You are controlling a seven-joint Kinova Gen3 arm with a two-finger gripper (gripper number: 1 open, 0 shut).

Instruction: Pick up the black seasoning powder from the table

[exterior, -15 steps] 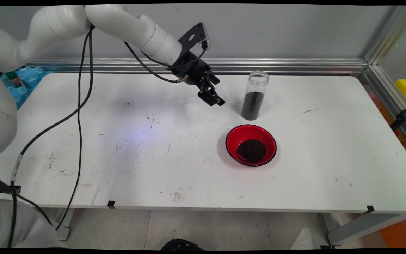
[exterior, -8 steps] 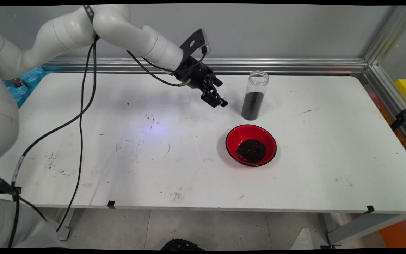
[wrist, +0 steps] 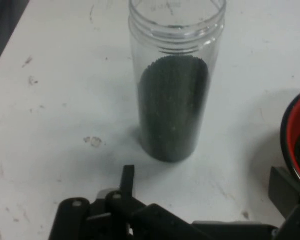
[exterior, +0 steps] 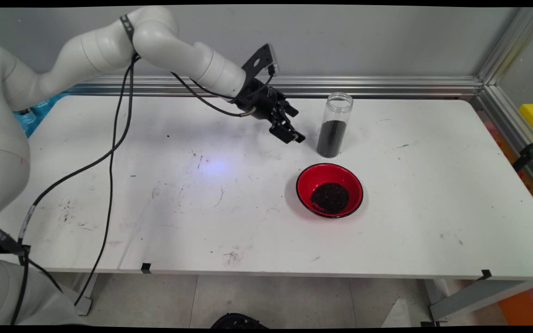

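Observation:
A clear plastic jar (exterior: 335, 125) stands upright and uncapped on the white table (exterior: 155, 194), about half full of dark granules. My gripper (exterior: 293, 135) hovers just to its left, tilted down toward it, open with nothing between its fingers. In the hand view the jar (wrist: 174, 100) stands straight ahead, a short gap beyond the gripper (wrist: 205, 181). One black finger (wrist: 127, 176) rises on the left, the other at the right edge. A red bowl (exterior: 329, 189) holding a heap of the same dark granules sits in front of the jar; its rim (wrist: 296, 145) shows at the hand view's right edge.
Black cables (exterior: 109, 152) hang from the arm across the left of the table. An aluminium rail (exterior: 387, 85) runs along the back wall and down the right side. Blue and yellow items lie off the table at the far left and right.
The gripper has moved to the right and slightly down, closing in on the jar's left side. Jar and bowl have not moved.

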